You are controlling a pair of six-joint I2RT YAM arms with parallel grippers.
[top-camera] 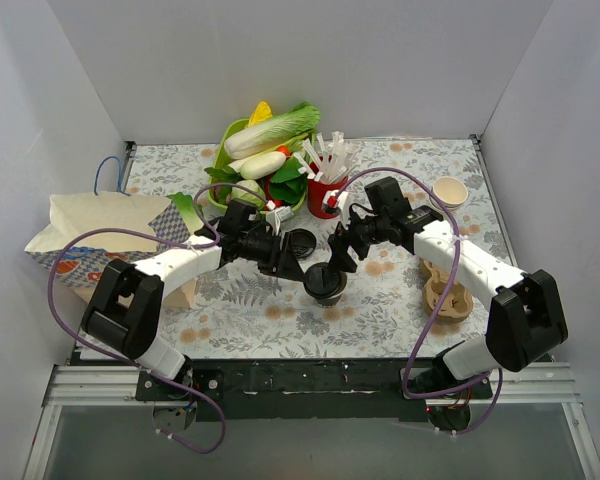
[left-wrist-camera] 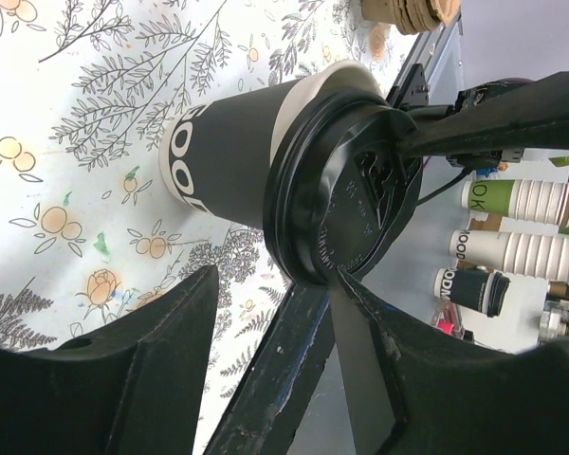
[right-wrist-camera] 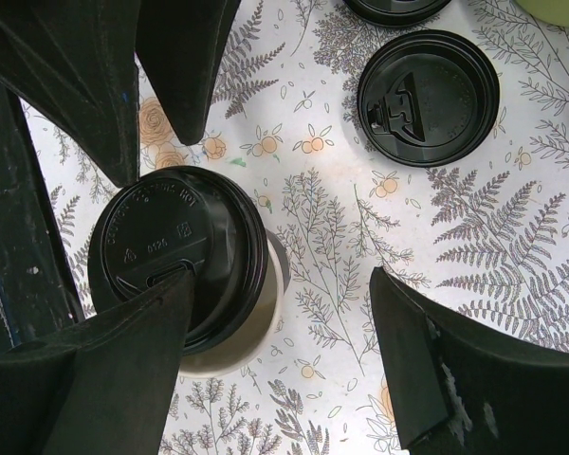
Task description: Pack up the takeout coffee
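Nearest the lens in the left wrist view, the left fingers (left-wrist-camera: 142, 379) stand apart and clamp nothing, with one tip just at the rim of the black lid (left-wrist-camera: 346, 199). From the right wrist view I read the right fingers (right-wrist-camera: 474, 379) as likewise spread: one lies over the edge of the lid, the other is well clear of it above the bare tabletop (right-wrist-camera: 360, 246). The takeout coffee (top-camera: 325, 285) stands upright near the middle of the tabletop, between the two arms and just in front of a loose lid (top-camera: 300, 242). Its own lid sits askew: a crescent of white cup rim shows beside it from above, and from the side it is tilted. I therefore judge capping as begun but not finished. A paper bag (top-camera: 100, 235) sits at the left edge and a pulp cup carrier (top-camera: 445, 290) at the right; the coffee is in neither. By my reading, what is left is seating the lid flat, closing on the cup, and carrying it to its container. I cannot tell which of the two containers is meant.
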